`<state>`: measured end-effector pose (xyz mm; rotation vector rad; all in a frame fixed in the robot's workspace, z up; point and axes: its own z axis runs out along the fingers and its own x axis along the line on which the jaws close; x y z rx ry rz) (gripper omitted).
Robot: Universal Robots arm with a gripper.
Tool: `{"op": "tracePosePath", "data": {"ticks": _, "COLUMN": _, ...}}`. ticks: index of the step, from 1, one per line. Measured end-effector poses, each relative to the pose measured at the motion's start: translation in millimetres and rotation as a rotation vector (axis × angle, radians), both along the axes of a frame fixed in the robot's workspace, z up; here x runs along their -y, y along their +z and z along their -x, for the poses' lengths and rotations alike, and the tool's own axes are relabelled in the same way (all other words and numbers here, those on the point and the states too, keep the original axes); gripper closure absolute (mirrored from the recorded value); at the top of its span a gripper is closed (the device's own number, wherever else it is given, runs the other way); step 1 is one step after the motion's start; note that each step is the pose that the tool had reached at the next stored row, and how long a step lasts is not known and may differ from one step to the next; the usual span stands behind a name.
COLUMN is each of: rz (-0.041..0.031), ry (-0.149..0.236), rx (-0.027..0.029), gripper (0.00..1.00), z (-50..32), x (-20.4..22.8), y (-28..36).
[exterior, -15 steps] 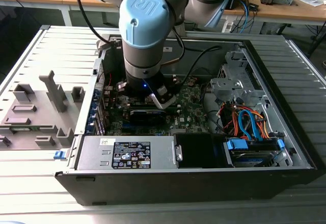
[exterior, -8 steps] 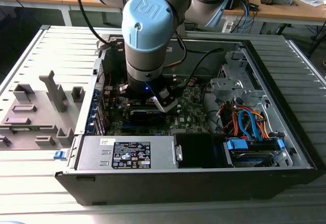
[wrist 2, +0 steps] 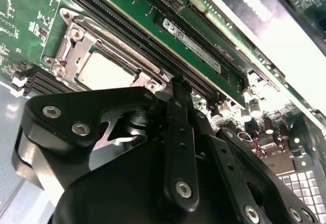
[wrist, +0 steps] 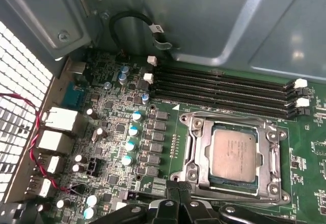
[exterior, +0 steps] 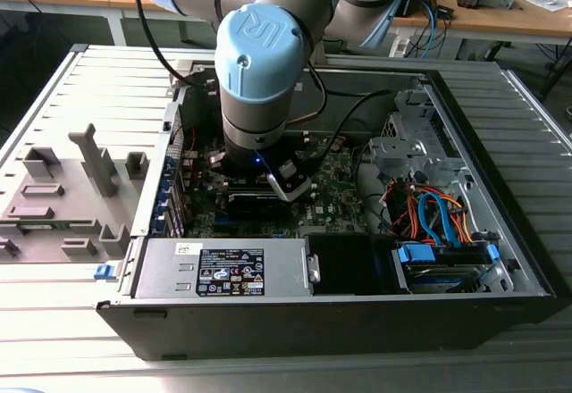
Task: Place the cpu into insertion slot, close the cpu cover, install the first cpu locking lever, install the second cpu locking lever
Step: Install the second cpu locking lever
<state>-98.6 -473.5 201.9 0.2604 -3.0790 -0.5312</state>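
Pincer [wrist: 178, 196] — black, fingers drawn together with nothing between them, tip poised just beside the socket's edge in both wrist views.

Cpu [wrist: 233, 154] — pale silver square, seated flat in the insertion slot [wrist: 214, 180]; seen again in the second wrist view [wrist 2: 104, 71].

Cpu cover [wrist: 226, 123] — silver-grey frame lying down over the chip's margins, its window showing the metal top.

Green circuit board [wrist: 300, 147] — surrounds the socket; long black memory slots [wrist: 224, 89] run beside it, one holding a memory stick [wrist 2: 198, 48] in the second wrist view.

Computer case [exterior: 357, 317] — open, lying on the slatted grey table [exterior: 71, 304]; arm [exterior: 264, 62] reaches down into it.
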Motion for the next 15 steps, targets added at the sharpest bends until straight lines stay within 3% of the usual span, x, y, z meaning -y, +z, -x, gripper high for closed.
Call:
{"op": "tracePosePath", "data": {"ticks": 2, "rz": 0.0000, "ry": 0.000, "rx": 0.0000, "gripper": 0.89, "z": 0.1, "x": -1.5, "y": -1.8}}
{"op": "tracePosePath", "data": {"ticks": 5, "rz": -0.0001, "ry": 0.000, "rx": 0.0000, "gripper": 0.89, "z": 0.0, "x": -8.6, "y": -2.4}}
{"op": "tracePosePath", "data": {"ticks": 15, "rz": 0.0002, "ry": 0.000, "rx": -0.0001, "gripper": 0.89, "z": 0.1, "x": -10.5, "y": -6.4}}
